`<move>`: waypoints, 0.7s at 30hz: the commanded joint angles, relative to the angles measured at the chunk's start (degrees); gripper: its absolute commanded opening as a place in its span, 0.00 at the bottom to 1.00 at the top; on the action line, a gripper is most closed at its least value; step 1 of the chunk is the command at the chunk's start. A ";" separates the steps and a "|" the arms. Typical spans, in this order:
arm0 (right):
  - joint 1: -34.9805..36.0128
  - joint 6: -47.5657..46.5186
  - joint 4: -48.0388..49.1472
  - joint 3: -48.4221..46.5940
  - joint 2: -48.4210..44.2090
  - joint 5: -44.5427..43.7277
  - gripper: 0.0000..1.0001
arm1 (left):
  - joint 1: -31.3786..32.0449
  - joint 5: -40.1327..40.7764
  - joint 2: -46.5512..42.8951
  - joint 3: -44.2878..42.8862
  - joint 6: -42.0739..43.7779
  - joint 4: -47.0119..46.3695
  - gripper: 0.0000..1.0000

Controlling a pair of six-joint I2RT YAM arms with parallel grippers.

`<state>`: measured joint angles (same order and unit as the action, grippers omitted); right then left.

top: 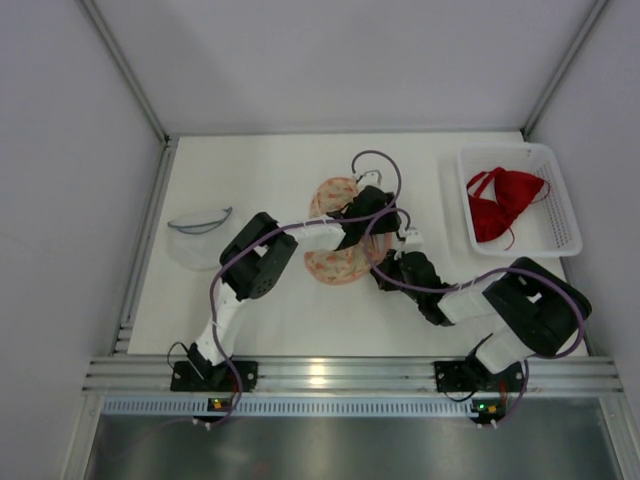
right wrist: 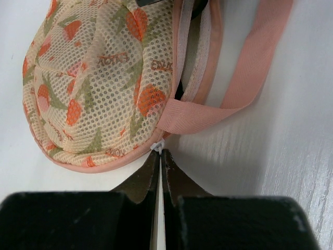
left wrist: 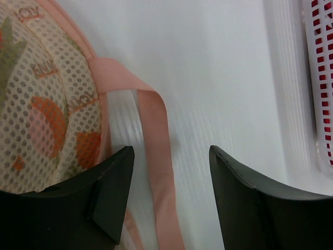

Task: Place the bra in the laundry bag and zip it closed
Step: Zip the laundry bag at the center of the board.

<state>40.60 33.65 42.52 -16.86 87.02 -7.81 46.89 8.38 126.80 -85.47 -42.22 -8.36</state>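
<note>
The laundry bag [top: 335, 265] is a clam-shaped mesh pouch with a strawberry print and pink trim, lying mid-table with its two halves together. The red bra [top: 505, 200] lies in the white basket [top: 562, 225] at the right. My left gripper [top: 362, 205] is open beside the bag [left wrist: 47, 104], and the bag's pink strap loop [left wrist: 156, 151] lies between its fingers [left wrist: 171, 156]. My right gripper [top: 385, 262] is shut on the small white zipper pull [right wrist: 157, 146] at the bag's rim [right wrist: 99, 78]; its fingertips [right wrist: 160, 154] meet there.
A clear plastic item [top: 197, 235] lies at the table's left. The basket's wall [left wrist: 320, 78] shows at the right of the left wrist view. White enclosure walls stand at the left, back and right. The pink strap [right wrist: 250, 78] trails right of the bag.
</note>
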 commanded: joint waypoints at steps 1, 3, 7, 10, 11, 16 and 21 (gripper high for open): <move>-0.52 0.10 -0.77 1.13 -1.33 -0.18 0.00 | 1.53 3.30 2.65 -3.12 -1.55 1.06 0.66; -0.52 0.19 -0.86 1.13 -1.68 -0.27 0.00 | 1.80 3.74 3.53 -3.73 -2.69 1.33 0.65; -0.52 0.02 -0.86 1.83 -2.56 -0.53 0.00 | 2.06 7.17 5.99 -5.40 -5.15 4.05 0.56; -0.52 0.01 -0.95 1.92 -2.91 -0.45 0.00 | 1.97 11.11 7.05 -6.02 -6.64 6.42 0.45; -0.52 0.01 -0.95 1.92 -3.00 -0.45 0.00 | 2.06 12.00 7.14 -6.11 -7.00 6.95 0.41; -0.52 0.01 -0.86 1.92 -3.09 -0.54 0.00 | 1.97 12.89 7.58 -6.02 -7.18 5.99 0.00; -0.52 0.19 -0.86 2.45 -3.53 -1.32 0.00 | 0.31 5.43 1.88 1.33 -5.07 -2.52 0.00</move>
<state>40.60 33.67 41.65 -15.46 85.08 -7.90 48.53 17.56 131.70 -89.38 -48.69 -9.69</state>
